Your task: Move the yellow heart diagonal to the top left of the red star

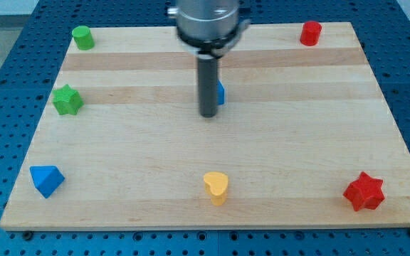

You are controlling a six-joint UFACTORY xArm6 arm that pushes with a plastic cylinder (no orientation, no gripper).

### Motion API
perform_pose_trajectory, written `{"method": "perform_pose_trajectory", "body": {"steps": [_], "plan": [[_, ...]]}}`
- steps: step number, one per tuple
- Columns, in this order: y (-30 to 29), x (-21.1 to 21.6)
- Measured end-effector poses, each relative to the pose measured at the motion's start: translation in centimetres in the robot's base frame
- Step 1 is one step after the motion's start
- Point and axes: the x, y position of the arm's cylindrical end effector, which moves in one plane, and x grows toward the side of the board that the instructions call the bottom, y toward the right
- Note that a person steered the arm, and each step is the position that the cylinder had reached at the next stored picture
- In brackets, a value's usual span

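Tool: bare rod, no jaws, tip (208, 114) mid-bench, far from yellow heart (216, 188) at near edge. Get behind heart's left, push right, stop up-left of red star (364, 191).

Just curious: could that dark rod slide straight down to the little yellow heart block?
Probably yes. My tip sits above the yellow heart block in the view, with only bare wooden board between.

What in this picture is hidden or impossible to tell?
- Blue block, camera view: mostly hidden behind the rod, shape unreadable.
- My tip: whether it touches that block is unclear.
- Arm: cut off by the view's top edge.
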Motion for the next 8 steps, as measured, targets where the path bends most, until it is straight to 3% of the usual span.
{"method": "perform_pose_trajectory", "body": {"steps": [4,6,8], "plan": [[-3.1,18.2],[1.1,18.3],[2.3,14.4]]}}
